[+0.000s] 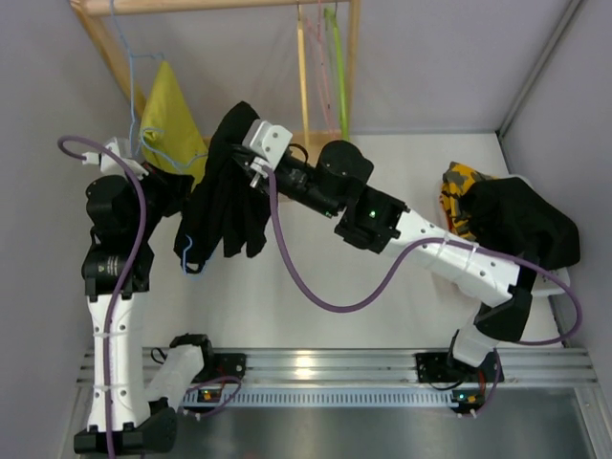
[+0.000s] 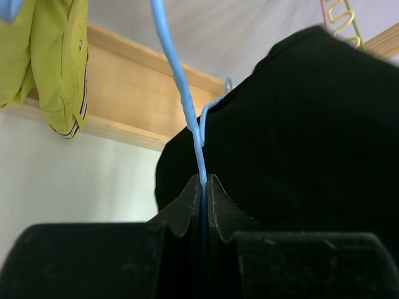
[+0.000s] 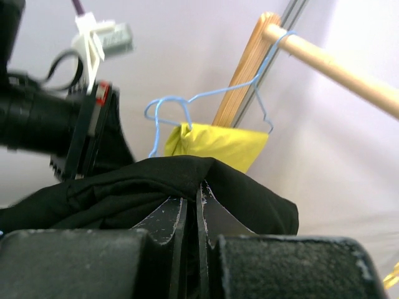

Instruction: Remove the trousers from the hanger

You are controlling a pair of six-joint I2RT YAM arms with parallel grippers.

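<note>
The black trousers [image 1: 225, 201] hang in the air between both arms, draped over the light-blue wire hanger [image 1: 187, 251], whose wire shows below and beside the cloth. My left gripper [image 1: 182, 182] is shut on the hanger; in the left wrist view the blue wire [image 2: 187, 106] runs down between the fingertips [image 2: 203, 182], with the trousers [image 2: 299, 124] just right of it. My right gripper [image 1: 237, 143] is shut on a fold at the top of the trousers [image 3: 156, 180], with its fingertips [image 3: 192, 200] buried in the cloth.
A wooden rack [image 1: 220, 5] stands at the back. A yellow-green garment [image 1: 170, 115] hangs on another blue hanger there, close to the left of the trousers. Yellow, pink and green hangers [image 1: 320, 67] hang to the right. A clothes pile [image 1: 516, 225] lies at the right.
</note>
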